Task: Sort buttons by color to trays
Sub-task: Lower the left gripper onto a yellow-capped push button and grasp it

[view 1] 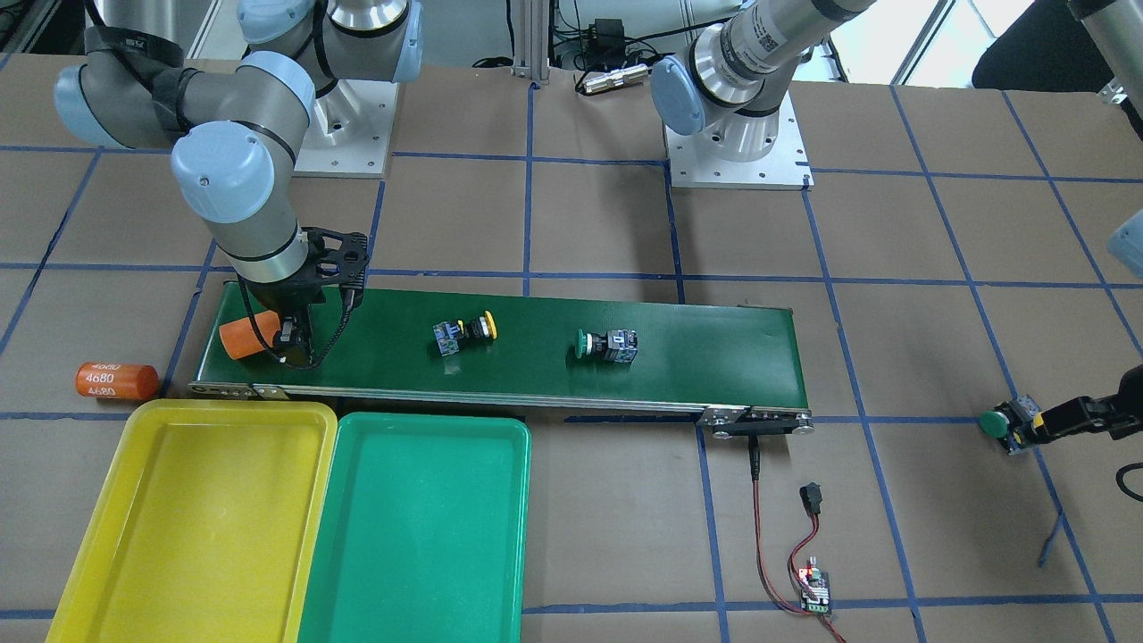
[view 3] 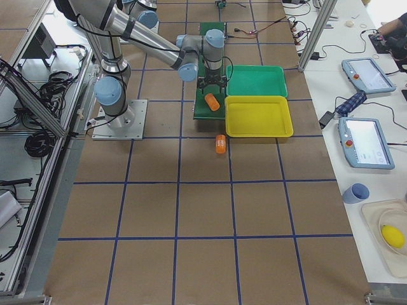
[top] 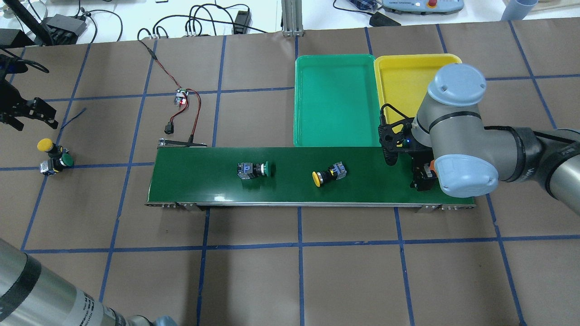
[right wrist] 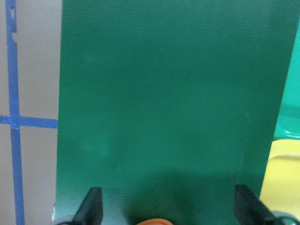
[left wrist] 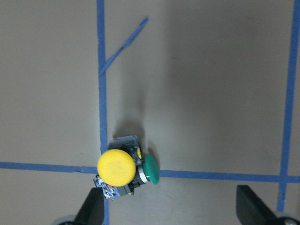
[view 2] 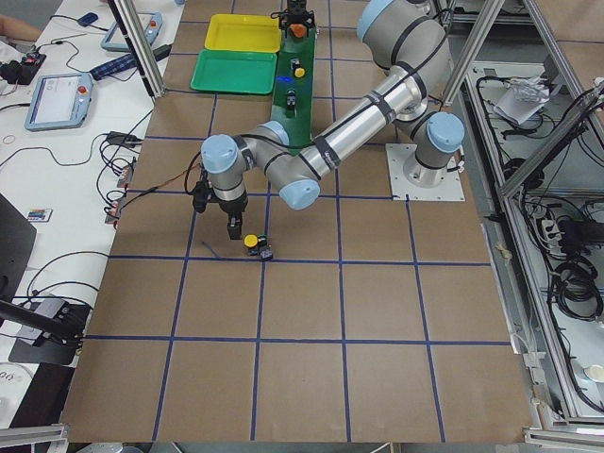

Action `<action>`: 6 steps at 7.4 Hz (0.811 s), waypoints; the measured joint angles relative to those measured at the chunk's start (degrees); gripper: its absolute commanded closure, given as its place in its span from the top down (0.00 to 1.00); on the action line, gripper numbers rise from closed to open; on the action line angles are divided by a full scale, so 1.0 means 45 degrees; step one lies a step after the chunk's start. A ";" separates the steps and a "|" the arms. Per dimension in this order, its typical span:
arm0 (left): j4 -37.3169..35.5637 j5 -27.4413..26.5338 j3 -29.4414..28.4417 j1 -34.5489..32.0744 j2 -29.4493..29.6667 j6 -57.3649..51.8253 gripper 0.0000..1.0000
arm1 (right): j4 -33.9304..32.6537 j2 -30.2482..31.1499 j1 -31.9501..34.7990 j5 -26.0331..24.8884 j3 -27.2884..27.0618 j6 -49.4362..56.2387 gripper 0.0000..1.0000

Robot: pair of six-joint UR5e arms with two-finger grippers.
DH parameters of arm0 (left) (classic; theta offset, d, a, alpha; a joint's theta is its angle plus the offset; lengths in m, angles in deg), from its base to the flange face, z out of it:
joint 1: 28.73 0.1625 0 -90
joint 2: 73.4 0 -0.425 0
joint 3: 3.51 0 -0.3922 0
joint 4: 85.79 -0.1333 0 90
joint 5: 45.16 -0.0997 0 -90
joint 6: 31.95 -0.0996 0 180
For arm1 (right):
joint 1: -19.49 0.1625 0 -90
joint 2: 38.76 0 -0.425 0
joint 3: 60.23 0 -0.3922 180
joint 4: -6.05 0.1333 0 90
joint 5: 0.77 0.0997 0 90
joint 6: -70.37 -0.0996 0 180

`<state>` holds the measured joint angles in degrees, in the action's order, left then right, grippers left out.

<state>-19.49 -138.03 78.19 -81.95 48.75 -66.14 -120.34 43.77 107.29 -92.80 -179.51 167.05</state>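
Note:
A yellow button (view 1: 473,332) and a green button (view 1: 607,344) lie on their sides on the dark-green conveyor belt (view 1: 714,357). Two more buttons, a yellow one (left wrist: 117,167) and a green one (left wrist: 151,169), sit touching each other on the brown table (top: 47,146). My left gripper (left wrist: 171,211) is open just above and beside this pair, which lies near its left finger. My right gripper (right wrist: 168,211) is open over the belt's end, and an orange cylinder (view 1: 243,338) lies on the belt below and beside its fingers. The yellow tray (view 1: 192,527) and the green tray (view 1: 420,536) hold nothing.
A second orange cylinder printed "4680" (view 1: 116,380) lies on the table beside the belt's end and the yellow tray. A small circuit board (view 1: 814,585) with red and black wires lies near the belt's other end. Blue tape lines cross the brown table.

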 measured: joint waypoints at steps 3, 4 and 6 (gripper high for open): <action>-0.0531 0.0012 0.0023 0.0305 0.0725 -0.0022 1.00 | 0.0001 -0.0001 0.0001 0.0008 -0.0015 -0.0001 1.00; -0.0562 0.0049 0.0099 0.0323 0.0790 -0.0016 1.00 | 0.0001 -0.0001 0.0000 0.0014 -0.0016 0.0000 1.00; -0.0553 0.0017 0.0354 0.0306 0.0798 -0.0016 0.71 | 0.0001 0.0000 0.0000 0.0019 -0.0016 0.0000 1.00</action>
<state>-21.98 -137.96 79.78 -80.58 52.34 -66.21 -120.34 43.77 107.29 -92.71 -179.58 167.05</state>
